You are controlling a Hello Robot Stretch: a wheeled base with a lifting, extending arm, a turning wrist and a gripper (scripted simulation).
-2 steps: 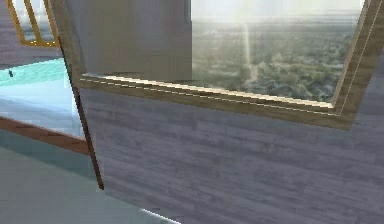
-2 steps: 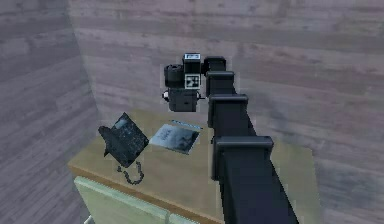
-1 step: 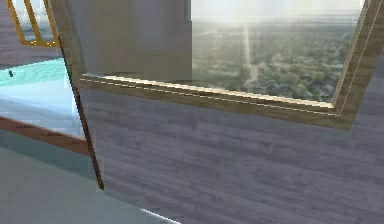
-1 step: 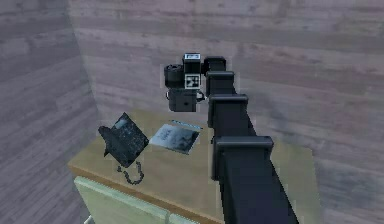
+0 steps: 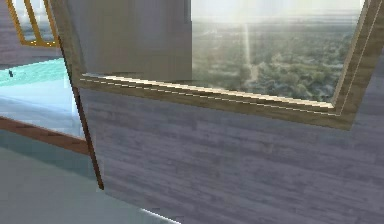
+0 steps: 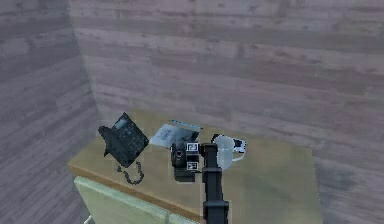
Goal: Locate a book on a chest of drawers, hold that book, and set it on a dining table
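Observation:
A flat grey book (image 6: 176, 131) lies on the tan top of a chest of drawers (image 6: 275, 182), near its back edge. The dark arm rises from the arm side view's bottom edge. My gripper (image 6: 174, 156) sits just in front of the book, over the chest's top. Whether the gripper touches the book or holds anything I cannot tell, since the book and the top lie right behind it.
A black telephone (image 6: 124, 140) stands left of the book and a small white object (image 6: 230, 147) right of it. Plank walls close in behind the chest. Ahead, a wood-framed window (image 5: 275, 45) sits in a plank wall (image 5: 230, 165), with a turquoise bed (image 5: 35, 95) at the left.

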